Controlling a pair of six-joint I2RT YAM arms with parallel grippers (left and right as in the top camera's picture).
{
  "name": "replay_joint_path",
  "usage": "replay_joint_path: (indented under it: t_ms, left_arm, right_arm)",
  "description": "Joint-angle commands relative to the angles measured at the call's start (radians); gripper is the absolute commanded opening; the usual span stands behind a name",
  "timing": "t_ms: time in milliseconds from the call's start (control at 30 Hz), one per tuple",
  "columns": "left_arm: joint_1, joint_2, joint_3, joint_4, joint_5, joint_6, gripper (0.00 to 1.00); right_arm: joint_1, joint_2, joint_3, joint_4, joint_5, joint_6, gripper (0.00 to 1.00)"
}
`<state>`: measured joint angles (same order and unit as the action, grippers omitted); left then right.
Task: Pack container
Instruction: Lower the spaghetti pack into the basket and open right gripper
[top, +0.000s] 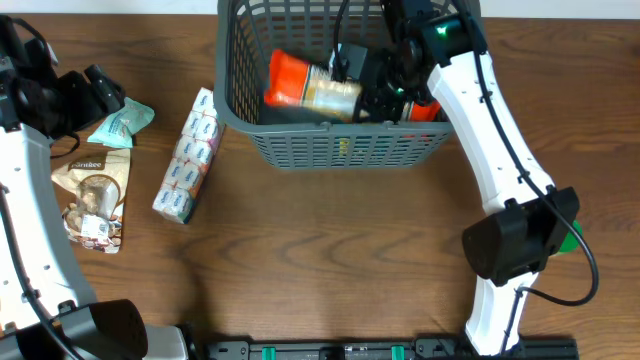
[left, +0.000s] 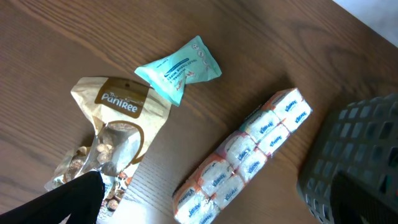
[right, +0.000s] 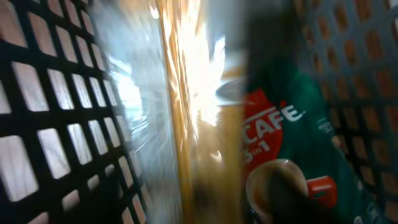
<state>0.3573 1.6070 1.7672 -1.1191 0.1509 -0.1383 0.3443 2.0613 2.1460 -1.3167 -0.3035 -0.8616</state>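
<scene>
The basket (top: 300, 150) is set at the far edge of the table (top: 330, 260), right of centre. Packing is judged partly done. An orange-and-beige packet (top: 305, 88) is seen lying inside the basket, and a green-and-red coffee sachet (right: 280, 155) is made out, blurred, against the lattice in the right wrist view. Three items are left on the table to the basket's left: a strip of tissue packs (top: 190, 155) just beside it, then a tan snack bag (top: 95, 195) and a small teal packet (top: 122, 122) further off. The right gripper (top: 385, 85) is placed inside the basket, beside the orange packet. How far its jaws are parted, and whether anything is held, cannot be told. The left gripper (top: 95, 92) is poised near the teal packet with its jaws spread wide, and nothing is gripped.
</scene>
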Motion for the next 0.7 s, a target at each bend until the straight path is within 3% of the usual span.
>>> replay_joint_path:
  t_ms: [0, 100, 200, 267, 300, 333, 667]
  left_arm:
    - [0.002, 0.001, 0.002, -0.001, 0.002, -0.009, 0.99]
    - [0.002, 0.001, 0.002, -0.001, 0.002, -0.009, 0.99]
    - [0.002, 0.001, 0.002, -0.001, 0.002, -0.009, 0.99]
    - [0.002, 0.001, 0.002, -0.001, 0.002, -0.009, 0.99]
    - [0.002, 0.001, 0.002, -0.001, 0.002, -0.009, 0.99]
    - [0.002, 0.001, 0.002, -0.001, 0.002, -0.009, 0.99]
    - [0.002, 0.001, 0.002, -0.001, 0.002, -0.009, 0.99]
  right_arm:
    - [0.000, -0.026, 0.025, -0.001, -0.045, 0.004, 0.76]
    - [-0.001, -0.027, 0.025, 0.012, -0.044, 0.032, 0.78]
    - [-0.011, -0.034, 0.034, 0.071, -0.012, 0.153, 0.80]
    - [-0.021, -0.047, 0.052, 0.119, 0.060, 0.283, 0.88]
    - [-0.028, -0.055, 0.068, 0.141, 0.111, 0.361, 0.98]
    - [-0.034, -0.061, 0.084, 0.154, 0.150, 0.422, 0.99]
    - [-0.183, -0.202, 0.285, 0.103, 0.517, 0.933, 0.99]
